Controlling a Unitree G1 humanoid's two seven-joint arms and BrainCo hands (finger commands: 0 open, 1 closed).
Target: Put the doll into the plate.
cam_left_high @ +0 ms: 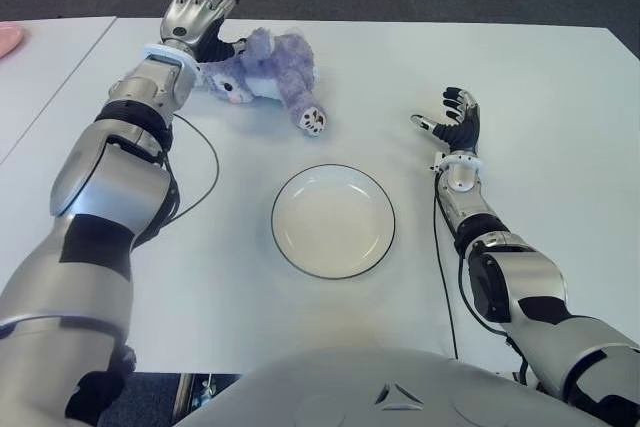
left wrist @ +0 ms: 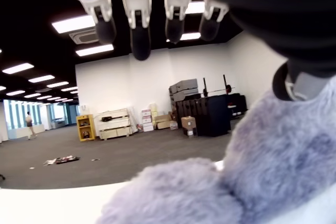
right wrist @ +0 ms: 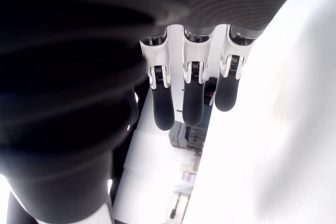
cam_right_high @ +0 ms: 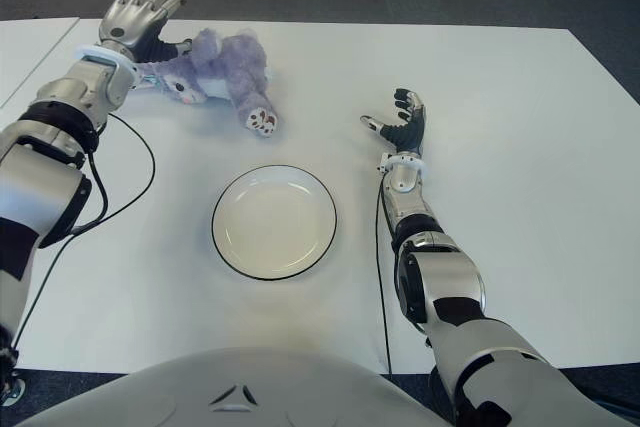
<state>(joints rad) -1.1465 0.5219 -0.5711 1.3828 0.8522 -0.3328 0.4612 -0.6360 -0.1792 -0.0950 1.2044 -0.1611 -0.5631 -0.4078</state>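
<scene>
A purple plush doll (cam_left_high: 270, 72) lies on its side on the white table (cam_left_high: 530, 67), at the far left, one pale paw pointing toward the plate. My left hand (cam_left_high: 203, 13) is at the doll's head, its fingers (left wrist: 139, 24) stretched out above the fur (left wrist: 273, 166) and holding nothing. The thumb is close to the plush. An empty white plate (cam_left_high: 333, 222) with a dark rim sits at the table's centre, nearer to me than the doll. My right hand (cam_left_high: 455, 117) shows to the right of the plate, fingers (right wrist: 191, 87) spread and holding nothing.
A second white table (cam_left_high: 40, 77) adjoins on the left, with a pink object (cam_left_high: 8, 39) at its far edge. A black cable (cam_left_high: 208, 162) loops from my left forearm over the table. Dark carpet lies beyond the far edge.
</scene>
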